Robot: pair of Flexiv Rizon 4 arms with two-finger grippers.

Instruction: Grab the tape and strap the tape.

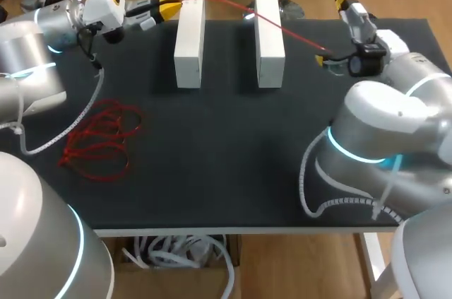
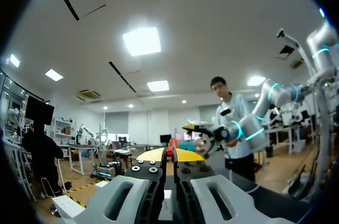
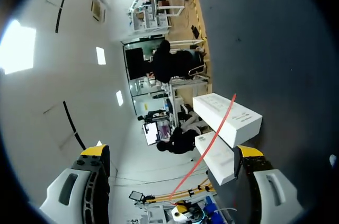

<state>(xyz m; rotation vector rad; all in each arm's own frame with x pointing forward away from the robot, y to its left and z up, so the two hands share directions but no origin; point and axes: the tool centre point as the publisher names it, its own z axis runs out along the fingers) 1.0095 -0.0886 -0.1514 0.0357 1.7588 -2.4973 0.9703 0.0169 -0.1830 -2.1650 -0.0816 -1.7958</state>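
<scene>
A red tape [image 1: 282, 30] runs taut from my left gripper [image 1: 169, 6] over two white blocks [image 1: 189, 37] [image 1: 269, 30] towards my right arm. The left gripper is shut on the tape's far-left end. In the left wrist view its yellow tips [image 2: 169, 155] meet around a bit of red tape [image 2: 172, 143]. My right gripper [image 1: 332, 27] stands wide open at the table's back right, and the tape's other end lies near its lower fingertip. In the right wrist view the tape [image 3: 212, 142] passes between the spread fingers of that gripper [image 3: 172, 151], ahead of the blocks [image 3: 228, 113]. I cannot tell whether the tape touches a finger.
A loose heap of red tape [image 1: 102, 136] lies on the black table [image 1: 226, 172] at the front left. Beside it trails a white coiled cable [image 1: 70, 122] from my left arm. My right arm's bulk fills the front right.
</scene>
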